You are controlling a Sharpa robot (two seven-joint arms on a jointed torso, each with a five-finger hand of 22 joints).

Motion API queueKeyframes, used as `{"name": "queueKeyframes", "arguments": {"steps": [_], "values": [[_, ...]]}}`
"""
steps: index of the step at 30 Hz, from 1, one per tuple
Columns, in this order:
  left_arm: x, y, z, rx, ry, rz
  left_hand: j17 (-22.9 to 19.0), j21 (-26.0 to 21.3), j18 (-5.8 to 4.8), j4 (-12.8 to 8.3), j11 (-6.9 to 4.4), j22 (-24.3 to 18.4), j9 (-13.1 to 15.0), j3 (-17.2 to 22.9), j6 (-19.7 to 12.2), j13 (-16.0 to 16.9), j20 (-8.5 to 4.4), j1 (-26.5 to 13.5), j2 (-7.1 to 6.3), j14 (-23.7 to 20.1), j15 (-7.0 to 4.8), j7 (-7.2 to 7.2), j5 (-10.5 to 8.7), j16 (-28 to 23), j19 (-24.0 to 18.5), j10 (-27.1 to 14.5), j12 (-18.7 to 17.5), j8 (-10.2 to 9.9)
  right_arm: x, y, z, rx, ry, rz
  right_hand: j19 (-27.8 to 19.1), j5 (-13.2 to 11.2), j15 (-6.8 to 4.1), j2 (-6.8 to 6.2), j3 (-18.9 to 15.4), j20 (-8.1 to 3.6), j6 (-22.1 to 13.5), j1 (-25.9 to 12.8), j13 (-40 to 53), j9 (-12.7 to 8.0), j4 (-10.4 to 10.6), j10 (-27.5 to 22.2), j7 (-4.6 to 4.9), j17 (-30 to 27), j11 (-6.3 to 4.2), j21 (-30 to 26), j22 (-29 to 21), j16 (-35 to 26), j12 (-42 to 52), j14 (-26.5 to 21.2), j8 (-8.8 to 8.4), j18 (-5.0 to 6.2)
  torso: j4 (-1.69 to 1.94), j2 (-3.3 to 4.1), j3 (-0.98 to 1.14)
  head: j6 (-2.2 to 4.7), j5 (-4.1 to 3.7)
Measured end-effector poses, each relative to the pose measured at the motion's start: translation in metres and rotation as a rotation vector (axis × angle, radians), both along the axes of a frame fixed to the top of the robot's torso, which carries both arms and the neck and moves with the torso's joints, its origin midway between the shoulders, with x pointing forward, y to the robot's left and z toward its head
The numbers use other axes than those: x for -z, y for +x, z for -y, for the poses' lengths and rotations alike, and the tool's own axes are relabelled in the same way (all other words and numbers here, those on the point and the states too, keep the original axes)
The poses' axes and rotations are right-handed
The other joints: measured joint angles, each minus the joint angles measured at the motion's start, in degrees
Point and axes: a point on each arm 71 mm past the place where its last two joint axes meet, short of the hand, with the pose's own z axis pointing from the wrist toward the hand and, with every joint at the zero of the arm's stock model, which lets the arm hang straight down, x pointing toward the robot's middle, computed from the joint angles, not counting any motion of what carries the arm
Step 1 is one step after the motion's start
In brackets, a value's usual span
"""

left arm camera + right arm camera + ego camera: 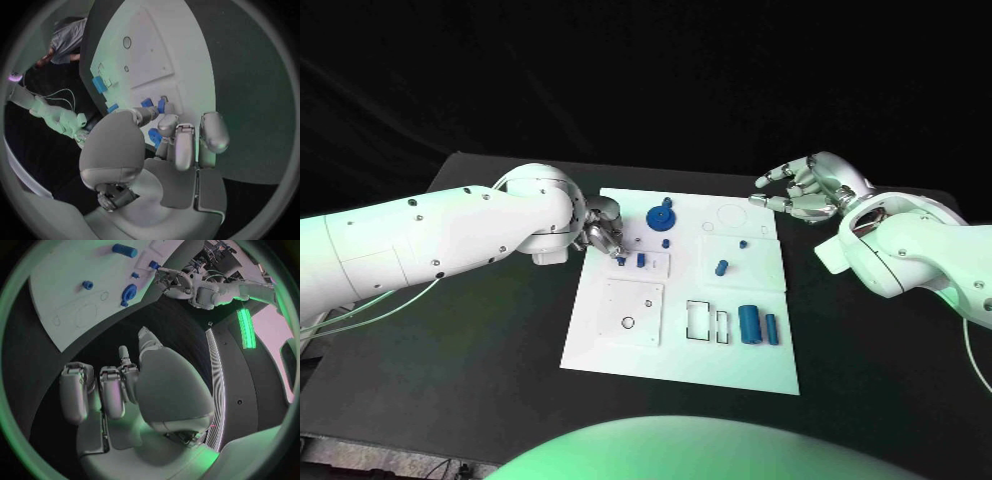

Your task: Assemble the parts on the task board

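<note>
The white task board (678,352) lies mid-table with several blue parts on it. My left hand (600,230) hangs over its far left edge, thumb and a finger reaching down at a small upright blue part (620,262) beside another (640,260). In the left wrist view that part (161,105) sits right at the fingertips of the left hand (169,135); I cannot tell if it is pinched. A round blue gear (661,215) stands just right of the hand. My right hand (808,190) hovers beyond the board's far right corner, fingers apart and holding nothing.
Two blue cylinders (759,325) lie at the board's near right beside rectangular slots (707,322). A short blue piece (723,267) and a tiny one (740,241) lie mid-board. A square plate with a hole (632,312) sits near left. Black table (488,330) surrounds the board.
</note>
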Motion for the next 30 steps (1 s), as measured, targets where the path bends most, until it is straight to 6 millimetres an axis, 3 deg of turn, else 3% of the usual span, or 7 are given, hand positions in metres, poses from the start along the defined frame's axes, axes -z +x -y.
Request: {"name": "queueKeyframes", "arguments": {"steps": [30], "values": [[0.0001,-0.0016,0.0004,0.015,0.015,-0.006,0.00,-0.02,0.00,0.23,-0.01,0.13,0.04,0.24,0.01,0.19,0.00,-0.01,-0.01,0.00,0.00,-0.01,0.10,0.00,0.00,0.40,0.20,0.28,0.0001,0.0000,-0.0003,-0.001,0.000,0.000,0.00,0.00,0.00,0.00,0.00,0.00,0.00,0.00,-0.02,0.00,0.00,0.00,0.00,0.04,0.00,0.00,-0.02,0.00,0.00,0.00,0.00,0.00,0.04,-0.01,-0.03,-0.23,0.37]]}}
